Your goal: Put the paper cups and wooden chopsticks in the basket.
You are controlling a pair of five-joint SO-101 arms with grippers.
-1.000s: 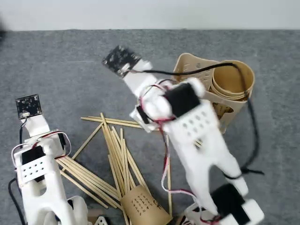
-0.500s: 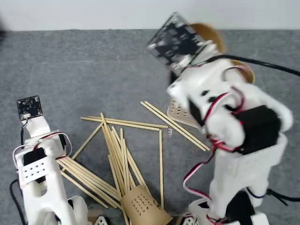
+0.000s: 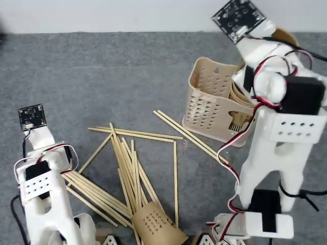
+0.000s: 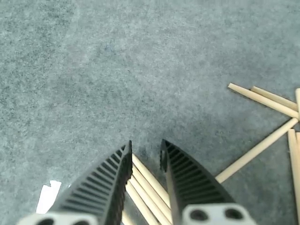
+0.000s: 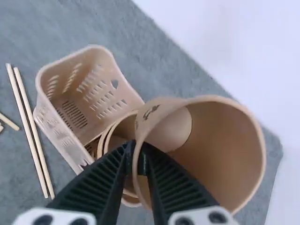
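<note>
We find the left pincer (image 4: 145, 153) parted and empty, with loose chopsticks (image 4: 149, 183) lying just beneath its tips. The right pincer (image 5: 135, 151) clamps one paper cup (image 5: 211, 136) by its rim, and the basket (image 5: 75, 79) sits just beyond, apparently positioned for release.

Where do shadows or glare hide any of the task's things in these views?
High view: even light, faint shadows, no glare on chopsticks or basket. Left wrist view: soft shadow under the left gripper, chopsticks there readable. Right wrist view: the paper cup in the right gripper is evenly lit.
</note>
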